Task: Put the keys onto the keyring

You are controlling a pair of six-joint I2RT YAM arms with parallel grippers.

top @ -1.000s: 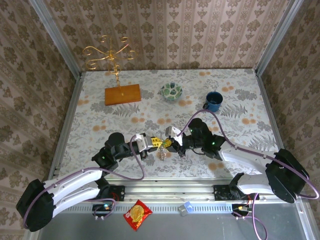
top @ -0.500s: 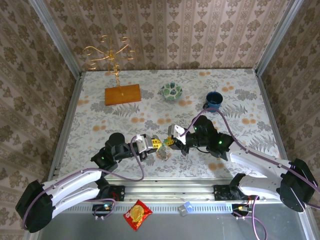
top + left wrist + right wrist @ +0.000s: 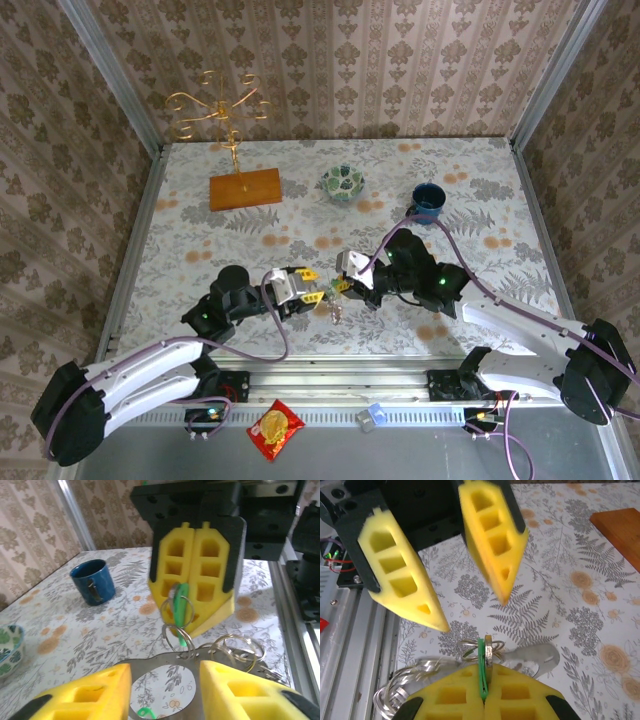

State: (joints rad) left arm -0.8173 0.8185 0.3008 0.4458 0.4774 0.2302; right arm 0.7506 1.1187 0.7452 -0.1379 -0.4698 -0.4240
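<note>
Nearest, by the rail, a red-and-yellow packet [image 3: 275, 428]. Beyond the bases, over the near middle of the table [image 3: 200, 240], left gripper [image 3: 311, 285] with pads [image 3: 85, 700] parted, gripping nothing, pointed right toward the right gripper [image 3: 346, 286]. Right gripper pinched shut on a green key [image 3: 481, 672], clamped edge-on between its pads. Looped around that key, the keyring [image 3: 176, 625]: silver wire rings dangling just below, hanging in front of the left pads. Farther back, wooden block [image 3: 245, 188] at left, bowl [image 3: 343, 182] in the middle, mug [image 3: 428, 202] at right. Farthest, at the far left corner, gold stand [image 3: 215, 105].
</note>
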